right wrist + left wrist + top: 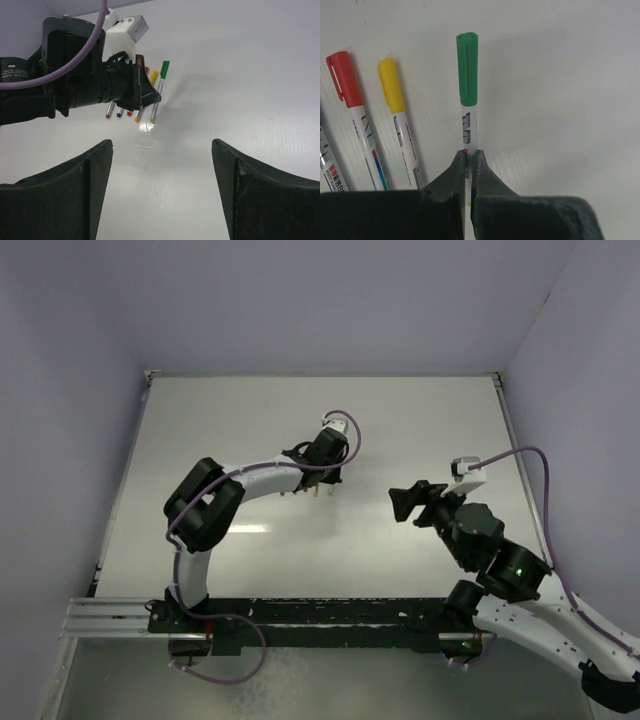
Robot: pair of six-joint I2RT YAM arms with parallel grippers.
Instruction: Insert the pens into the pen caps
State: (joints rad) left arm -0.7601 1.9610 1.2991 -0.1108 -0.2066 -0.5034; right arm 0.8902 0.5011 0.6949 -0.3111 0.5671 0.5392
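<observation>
White tabletop (300, 570), pale walls; left fingers (447, 182) clamped together on the barrel of the green-capped pen (468, 125); green cap (467, 67) sits on the pen's far end; red-capped pen (357, 117) and yellow-capped pen (402, 132) lie side by side on the tabletop just left of it, not touching it; right fingers (250, 190) stand wide apart, holding nothing, touching nothing, well apart from the pens.

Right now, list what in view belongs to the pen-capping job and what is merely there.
Job:
green-capped pen, clamped in the left gripper
red-capped pen
yellow-capped pen
purple-ended pen
blue-ended pen
right gripper, open

Not the job:
table
purple cable on the arm
</observation>
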